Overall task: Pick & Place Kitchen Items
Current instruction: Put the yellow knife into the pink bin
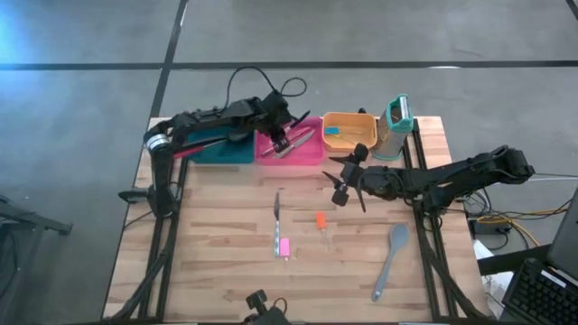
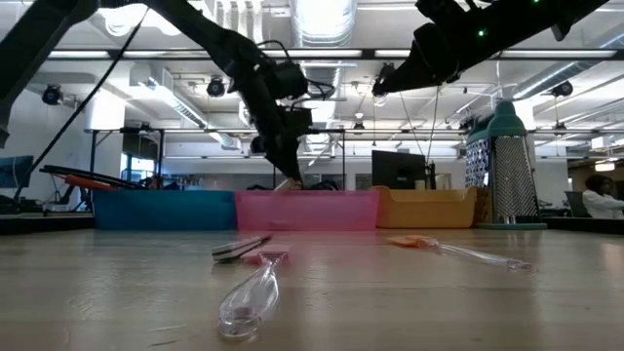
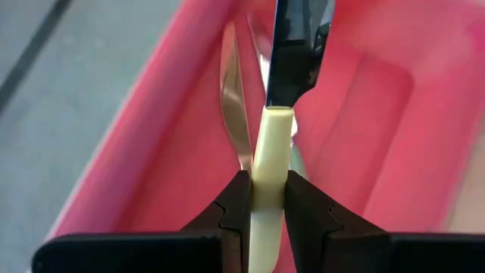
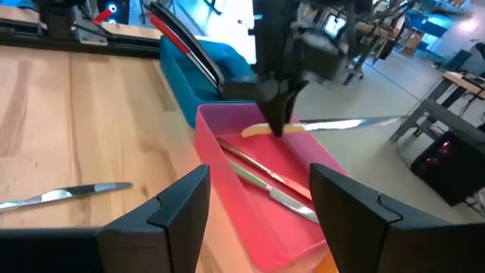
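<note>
Now the left pincer (image 4: 276,125) is hanging over the pink bin (image 1: 312,155), clenched on the yellow-handled knife (image 3: 271,163), blade pointing out past the far rim. Metal cutlery (image 4: 265,176) is already lying inside that bin. My worry: the grip is sitting on the handle alone, so on release the long blade could be tipping over the bin's wall and sliding out onto the counter (image 1: 217,244), or clattering onto the pieces beneath and bouncing. The right pincer (image 1: 348,181) is waiting with its fingers partly open, just in front of the orange bin (image 1: 348,119), close to the pink one, so any sideways swing by either arm is risking a knock. Still out on the counter: the silver knife, the small pink-headed piece, the orange-headed piece (image 1: 321,226) and the grey spatula (image 1: 391,260). The teal bin (image 1: 221,152) is holding long spoons, and the upright grater (image 1: 396,122) is standing beside the orange bin.
</note>
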You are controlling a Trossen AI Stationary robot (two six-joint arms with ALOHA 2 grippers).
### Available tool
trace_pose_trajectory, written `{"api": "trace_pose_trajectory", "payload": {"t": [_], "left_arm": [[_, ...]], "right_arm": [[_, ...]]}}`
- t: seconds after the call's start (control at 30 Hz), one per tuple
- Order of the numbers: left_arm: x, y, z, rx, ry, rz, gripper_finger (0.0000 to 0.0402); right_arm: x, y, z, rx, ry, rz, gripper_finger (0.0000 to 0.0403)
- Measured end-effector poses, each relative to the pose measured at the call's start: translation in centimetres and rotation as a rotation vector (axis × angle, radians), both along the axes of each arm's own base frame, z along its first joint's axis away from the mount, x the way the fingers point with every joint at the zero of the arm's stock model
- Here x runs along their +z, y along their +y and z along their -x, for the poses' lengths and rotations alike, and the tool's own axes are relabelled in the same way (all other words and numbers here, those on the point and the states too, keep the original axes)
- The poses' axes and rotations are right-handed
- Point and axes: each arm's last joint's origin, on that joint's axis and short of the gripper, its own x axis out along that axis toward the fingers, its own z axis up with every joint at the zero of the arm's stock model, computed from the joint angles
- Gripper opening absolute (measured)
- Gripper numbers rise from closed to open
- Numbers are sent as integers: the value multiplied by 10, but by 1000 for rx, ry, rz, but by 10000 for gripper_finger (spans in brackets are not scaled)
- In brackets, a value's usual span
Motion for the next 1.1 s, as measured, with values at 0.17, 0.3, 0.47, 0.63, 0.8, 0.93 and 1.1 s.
{"api": "trace_pose_trajectory", "payload": {"t": [0.17, 0.3, 0.47, 0.63, 0.8, 0.93, 1.1], "left_arm": [[-15, 2, -2, 8, 51, 26, 54], [-24, 2, -3, 10, 87, 46, 54], [-24, 3, -3, 17, 92, 42, 54], [-25, 2, -1, 21, 107, 55, 54], [-27, 1, 0, 24, 122, 66, 54], [-27, 1, 0, 26, 119, 64, 54], [-24, 2, -1, 26, 112, 59, 54]], "right_arm": [[0, 0, 0, -1, 2, -2, 219], [0, -1, 0, -5, 1, -2, 219], [0, -2, 0, -11, -2, -6, 219], [0, -2, 0, -10, -3, -6, 219], [0, -2, 0, -11, -4, -8, 219], [0, -2, 0, -11, -5, -9, 219], [2, -2, -1, -10, -29, -9, 219]]}}
